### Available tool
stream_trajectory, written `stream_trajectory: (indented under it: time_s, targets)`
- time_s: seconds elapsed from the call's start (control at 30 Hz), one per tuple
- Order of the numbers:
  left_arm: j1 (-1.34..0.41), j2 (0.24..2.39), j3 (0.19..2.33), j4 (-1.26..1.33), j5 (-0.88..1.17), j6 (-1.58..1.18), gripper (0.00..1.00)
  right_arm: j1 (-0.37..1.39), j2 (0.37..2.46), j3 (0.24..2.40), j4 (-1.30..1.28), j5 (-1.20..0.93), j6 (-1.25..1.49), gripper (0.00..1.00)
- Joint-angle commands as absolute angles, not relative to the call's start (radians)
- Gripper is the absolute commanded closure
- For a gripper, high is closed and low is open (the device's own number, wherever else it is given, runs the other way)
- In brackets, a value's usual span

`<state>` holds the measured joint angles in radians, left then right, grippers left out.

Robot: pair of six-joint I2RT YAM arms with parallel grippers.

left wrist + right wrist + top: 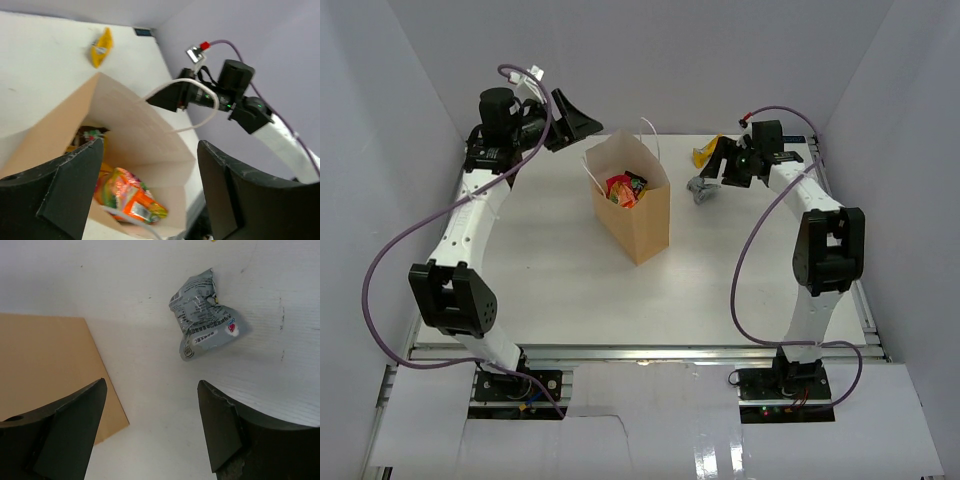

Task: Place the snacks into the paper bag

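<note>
The tan paper bag (638, 212) stands upright mid-table with white loop handles. Several packets lie inside it (625, 188); the left wrist view shows the orange bag (131, 196) on its floor. My left gripper (570, 120) is open and empty, held in the air to the far left of the bag's mouth (140, 125). My right gripper (725, 165) is open and empty, above the table right of the bag. The silver-grey packet (700, 188) lies just ahead of its fingers (205, 320). The yellow-orange packet (705, 153) lies behind it, also seen in the left wrist view (101, 47).
White walls close in the table on the left, back and right. The bag's side (45, 365) is close to my right gripper's left finger. The right arm (235, 95) shows beyond the bag in the left wrist view.
</note>
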<state>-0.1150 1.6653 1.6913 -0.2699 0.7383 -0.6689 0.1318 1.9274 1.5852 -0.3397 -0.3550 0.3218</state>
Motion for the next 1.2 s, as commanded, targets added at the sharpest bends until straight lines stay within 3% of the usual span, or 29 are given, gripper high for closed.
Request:
stream_trajectory:
  time_s: [0.0, 0.1, 0.23, 0.37, 0.53, 0.83, 0.9, 1.03, 1.17]
  targets:
    - [-0.112, 1.484, 1.618, -0.445, 0.443, -0.474, 0.13, 0.149, 1.998, 1.658, -0.313, -0.25, 0.475, 0.21]
    - [-0.109, 1.311, 1.412, -0.471, 0.27, -0.436, 0.02, 0.184, 2.057, 1.706, -0.35, -0.157, 0.492, 0.23]
    - [-0.101, 1.104, 1.163, -0.477, 0.085, -0.426, 0.02, 0.202, 2.103, 1.736, -0.348, -0.055, 0.534, 0.24]
    - [-0.098, 0.934, 0.961, -0.483, 0.025, -0.456, 0.02, 0.21, 2.158, 1.773, -0.33, -0.074, 0.575, 0.24]
    - [-0.095, 0.848, 0.853, -0.502, -0.015, -0.482, 0.02, 0.227, 2.217, 1.783, -0.324, -0.066, 0.618, 0.26]
    - [-0.097, 0.949, 0.873, -0.476, 0.058, -0.506, 0.02, 0.225, 2.276, 1.758, -0.27, -0.064, 0.667, 0.34]
    - [-0.097, 0.969, 0.873, -0.465, 0.07, -0.511, 0.02, 0.221, 2.284, 1.756, -0.255, -0.067, 0.667, 0.38]
    - [-0.095, 0.989, 0.871, -0.437, 0.084, -0.515, 0.02, 0.207, 2.289, 1.726, -0.19, -0.098, 0.655, 0.64]
    - [-0.097, 1.002, 0.865, -0.431, 0.094, -0.515, 0.02, 0.183, 2.273, 1.691, -0.135, -0.136, 0.62, 0.82]
